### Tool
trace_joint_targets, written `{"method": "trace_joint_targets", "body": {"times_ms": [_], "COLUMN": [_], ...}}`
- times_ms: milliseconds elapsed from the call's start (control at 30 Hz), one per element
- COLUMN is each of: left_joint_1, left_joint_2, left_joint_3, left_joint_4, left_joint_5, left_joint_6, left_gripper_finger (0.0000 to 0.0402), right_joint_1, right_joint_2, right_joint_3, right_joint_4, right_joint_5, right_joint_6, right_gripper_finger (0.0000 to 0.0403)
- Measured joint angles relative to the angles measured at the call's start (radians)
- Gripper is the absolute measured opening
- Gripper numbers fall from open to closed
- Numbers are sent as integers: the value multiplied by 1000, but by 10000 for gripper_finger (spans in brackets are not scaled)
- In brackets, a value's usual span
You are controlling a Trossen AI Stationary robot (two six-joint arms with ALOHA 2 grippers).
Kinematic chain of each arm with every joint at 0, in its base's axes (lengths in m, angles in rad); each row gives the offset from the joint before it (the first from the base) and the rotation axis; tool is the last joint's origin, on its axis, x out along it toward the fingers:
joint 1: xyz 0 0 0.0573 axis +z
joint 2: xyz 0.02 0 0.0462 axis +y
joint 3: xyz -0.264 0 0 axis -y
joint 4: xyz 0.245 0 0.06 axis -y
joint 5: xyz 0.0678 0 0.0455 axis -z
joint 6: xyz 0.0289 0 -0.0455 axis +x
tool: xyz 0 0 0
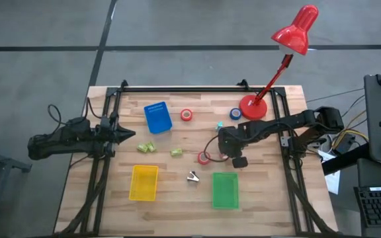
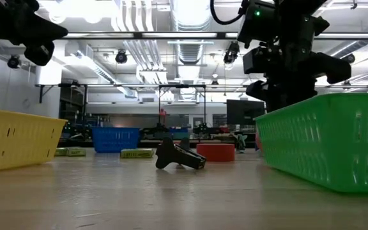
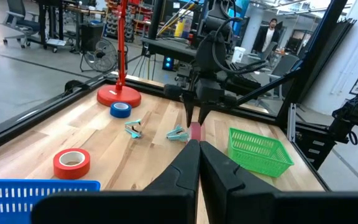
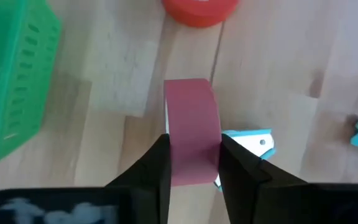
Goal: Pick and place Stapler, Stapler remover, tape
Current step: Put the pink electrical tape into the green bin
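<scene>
Clearly, the right tool [image 4: 194, 163] was clamped on a small pinkish-red rectangular block, held between its two fingers and lifted off the pale wooden surface [image 1: 177, 192], near the centre of the high view. Gripping the block across its sides probably kept it from rolling or slipping. A green plastic mesh basket [image 1: 225, 190] sat at about six o'clock from that tool, so it looked the likeliest drop point, though that is a judgement. A red tape roll [image 1: 186, 115] and a blue tape roll [image 1: 235, 114] lay toward twelve o'clock, the blue one just beside the round base of a red desk lamp [image 1: 253, 107]. A small dark stapler remover [image 1: 192, 176] rested between the green basket and a yellow plastic basket [image 1: 143, 182]. The left tool [image 3: 199, 155] waited at nine o'clock, its fingers pressed together and empty.
</scene>
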State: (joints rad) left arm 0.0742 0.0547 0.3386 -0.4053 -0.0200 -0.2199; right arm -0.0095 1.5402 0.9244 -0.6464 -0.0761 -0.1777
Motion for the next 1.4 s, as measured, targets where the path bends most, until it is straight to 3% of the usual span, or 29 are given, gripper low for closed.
{"method": "trace_joint_targets", "body": {"times_ms": [133, 300, 467, 667, 933, 1400], "left_joint_1": [0, 0, 0, 0, 0, 0], "left_joint_2": [0, 0, -9, -13, -10, -10], "left_joint_3": [0, 0, 0, 0, 0, 0], "left_joint_4": [0, 0, -34, -62, -61, -60], "left_joint_5": [0, 0, -2, -4, -5, -4], "left_joint_6": [0, 0, 47, 44, 37, 37], "left_gripper_finger": [14, 14, 14, 14, 14, 14], "right_joint_1": [-8, -11, -1, 93, 201, 215], "right_joint_2": [-14, -37, -51, -51, 11, 185], "right_joint_3": [25, 121, 216, 273, 213, 191], "right_joint_4": [-10, -73, -54, -58, -63, -57], "right_joint_5": [-1, -51, -238, -383, -392, -487], "right_joint_6": [81, 308, 589, 850, 950, 933], "right_gripper_finger": [92, 99, 104, 106, 108, 116]}}
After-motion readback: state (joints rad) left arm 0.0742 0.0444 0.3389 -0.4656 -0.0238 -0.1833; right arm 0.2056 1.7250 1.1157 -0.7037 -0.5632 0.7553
